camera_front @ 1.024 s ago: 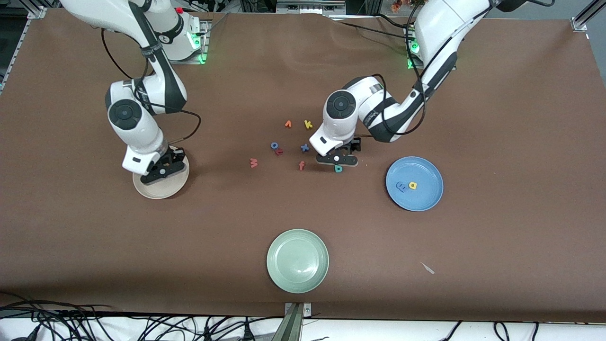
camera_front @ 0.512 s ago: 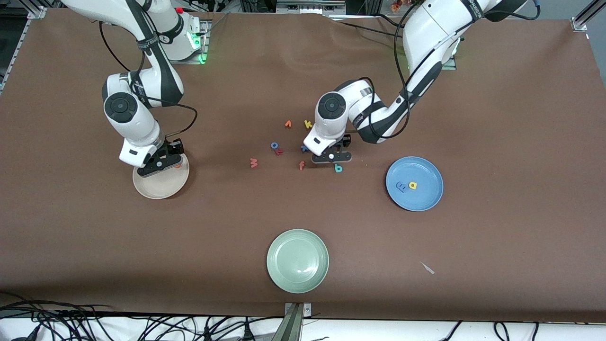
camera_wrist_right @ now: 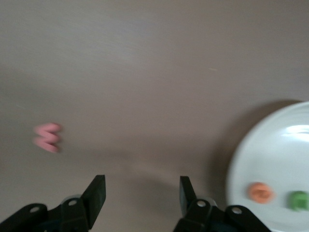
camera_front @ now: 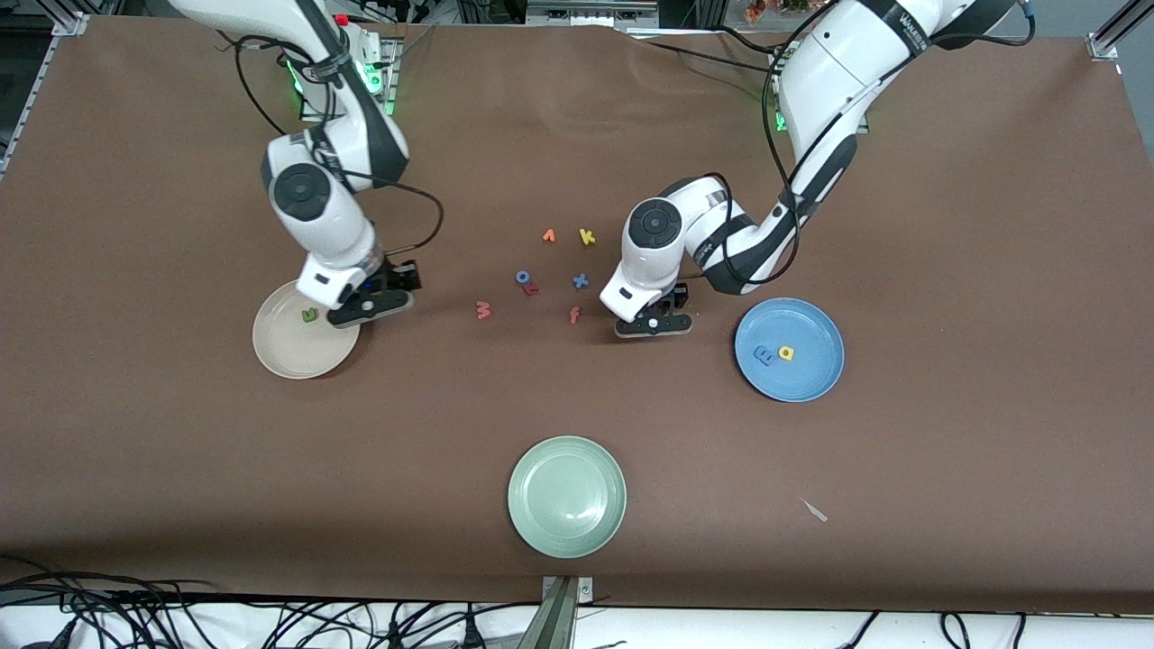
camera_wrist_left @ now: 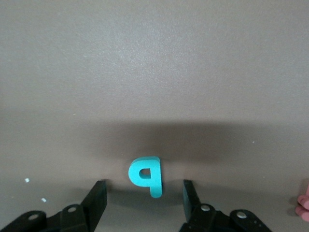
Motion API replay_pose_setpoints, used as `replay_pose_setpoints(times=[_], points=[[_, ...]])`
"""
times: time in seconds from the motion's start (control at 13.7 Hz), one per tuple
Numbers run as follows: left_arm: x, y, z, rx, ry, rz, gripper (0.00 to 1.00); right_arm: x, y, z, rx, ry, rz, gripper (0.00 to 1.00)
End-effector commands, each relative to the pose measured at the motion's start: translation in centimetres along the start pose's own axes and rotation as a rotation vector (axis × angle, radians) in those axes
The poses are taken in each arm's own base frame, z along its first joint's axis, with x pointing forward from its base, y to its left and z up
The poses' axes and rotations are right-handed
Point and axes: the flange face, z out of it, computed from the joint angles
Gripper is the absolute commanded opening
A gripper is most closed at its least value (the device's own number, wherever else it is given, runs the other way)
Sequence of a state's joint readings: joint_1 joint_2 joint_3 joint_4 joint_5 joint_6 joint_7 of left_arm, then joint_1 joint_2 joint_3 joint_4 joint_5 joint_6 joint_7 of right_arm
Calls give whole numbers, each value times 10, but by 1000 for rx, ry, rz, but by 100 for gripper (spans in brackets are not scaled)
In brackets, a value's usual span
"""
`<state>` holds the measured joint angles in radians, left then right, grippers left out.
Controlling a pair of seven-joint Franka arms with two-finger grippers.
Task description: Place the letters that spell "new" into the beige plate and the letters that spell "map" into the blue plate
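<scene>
Four of the six letters appear to be placed. The beige plate (camera_front: 293,347) holds the green n (camera_front: 310,315) and, seen from the right wrist, the orange e (camera_wrist_right: 260,192) beside it. The blue plate (camera_front: 807,379) holds the blue m (camera_front: 763,355) and yellow a (camera_front: 786,352), side by side. Left to do: the pink-red w (camera_front: 484,310) and the teal p (camera_wrist_left: 146,175). The right gripper (camera_front: 368,306) hangs over the plate's edge toward the table's middle, fingers spread and empty, with the w on bare table ahead of it, well apart. The left gripper (camera_front: 653,325) is low between the loose letters and the blue plate; its fingers stand apart with the p upright between them, a gap on each side, so not yet pinched. The p is small, thick, matte foam, probably light and squashy.
</scene>
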<state>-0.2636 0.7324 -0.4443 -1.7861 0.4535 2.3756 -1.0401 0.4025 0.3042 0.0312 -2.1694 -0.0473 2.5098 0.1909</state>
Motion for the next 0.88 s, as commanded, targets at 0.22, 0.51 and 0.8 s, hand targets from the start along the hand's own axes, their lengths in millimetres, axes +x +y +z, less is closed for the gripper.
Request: replay_pose_setpoints(times=[0.22,0.51,0.8], points=[[14,-5,1,10,33,-14,56,11,-70,34,53,49,97,71],[14,-4,-2,4,36,-18,25,8,-87,53,72,79,108,71],[20,-8,-16,9,53,-9,20,3,-100,71,84,95,100,71]])
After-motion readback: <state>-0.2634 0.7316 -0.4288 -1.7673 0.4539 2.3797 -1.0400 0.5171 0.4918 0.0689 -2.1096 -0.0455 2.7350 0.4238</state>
